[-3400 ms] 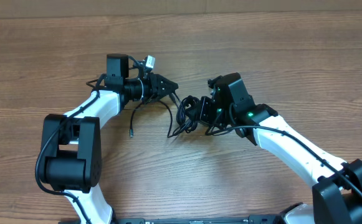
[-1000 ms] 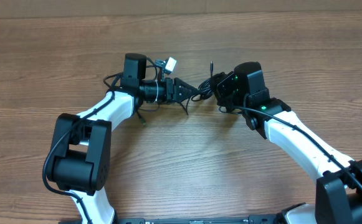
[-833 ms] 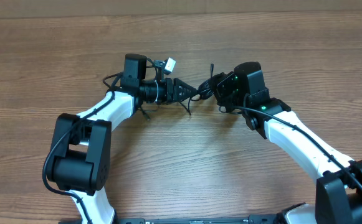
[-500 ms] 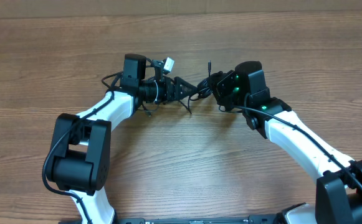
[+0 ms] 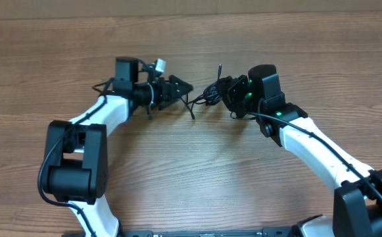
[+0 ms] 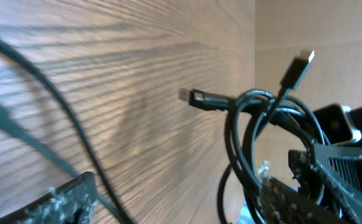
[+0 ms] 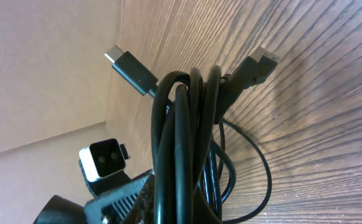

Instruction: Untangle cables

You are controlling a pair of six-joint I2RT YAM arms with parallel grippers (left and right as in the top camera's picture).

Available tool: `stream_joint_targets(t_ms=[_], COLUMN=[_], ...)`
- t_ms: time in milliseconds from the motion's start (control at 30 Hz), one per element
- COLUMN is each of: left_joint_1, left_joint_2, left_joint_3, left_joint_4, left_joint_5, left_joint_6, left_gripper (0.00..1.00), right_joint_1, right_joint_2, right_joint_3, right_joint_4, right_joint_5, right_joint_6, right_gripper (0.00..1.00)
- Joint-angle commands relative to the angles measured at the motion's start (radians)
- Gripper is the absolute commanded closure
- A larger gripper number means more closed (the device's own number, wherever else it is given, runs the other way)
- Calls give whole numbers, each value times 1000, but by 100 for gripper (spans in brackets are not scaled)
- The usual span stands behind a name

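The cables [image 5: 212, 93] are a bunch of thin black cords held well above the wooden table, right of centre. My right gripper [image 5: 229, 99] is shut on the bunch [image 7: 182, 149], and two plug tips [image 7: 128, 62] stick out above it. My left gripper [image 5: 181, 88] stands open a short way left of the bunch, apart from it. In the left wrist view its fingers [image 6: 65, 198] are far apart, with the looped cables [image 6: 261, 124] ahead on the right and one blurred loose strand [image 6: 50, 93] crossing by the left finger. A loose end [image 5: 191, 110] trails down onto the table.
Bare wooden table [image 5: 197, 178] lies all round. Both white arms reach in from the near edge, the left arm [image 5: 98, 115] and the right arm [image 5: 309, 148]. The left wrist's camera [image 7: 103, 159] shows close behind the bunch.
My left gripper has opened, let go of the cable bunch and drawn back to the left. The right gripper has moved, still shut on the bunch.
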Motion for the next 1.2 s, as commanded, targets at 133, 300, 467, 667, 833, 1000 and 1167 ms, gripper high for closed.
stream_joint_targets(t_ms=[133,300,467,667,833,1000,1167], left_joint_1=[20,20,12,-13,-31,-50,-74], left_joint_2=[1,10,33,70,91,91,91], left_joint_3=[0,0,0,0,0,0,-1], left_joint_4=[-14,-11,-5,21,-2,-54,-172], left_joint_5=[27,25,136,194,369,416,353], left_joint_6=[-8,-8,62,67,119,201,267], left_gripper=[16,15,16,13,22,28,42], right_joint_1=[2,2,2,2,-3,-3,-3], right_joint_2=[-9,-9,-9,-9,-9,-9,-9], right_joint_3=[11,11,11,11,11,11,11], right_joint_4=[14,13,14,35,38,49,69], right_joint_5=[-55,-59,-59,-82,-80,-81,-93], right_joint_6=[-4,-60,-75,-75,-75,-75,-71], right_gripper=[96,96,96,96,96,96,96])
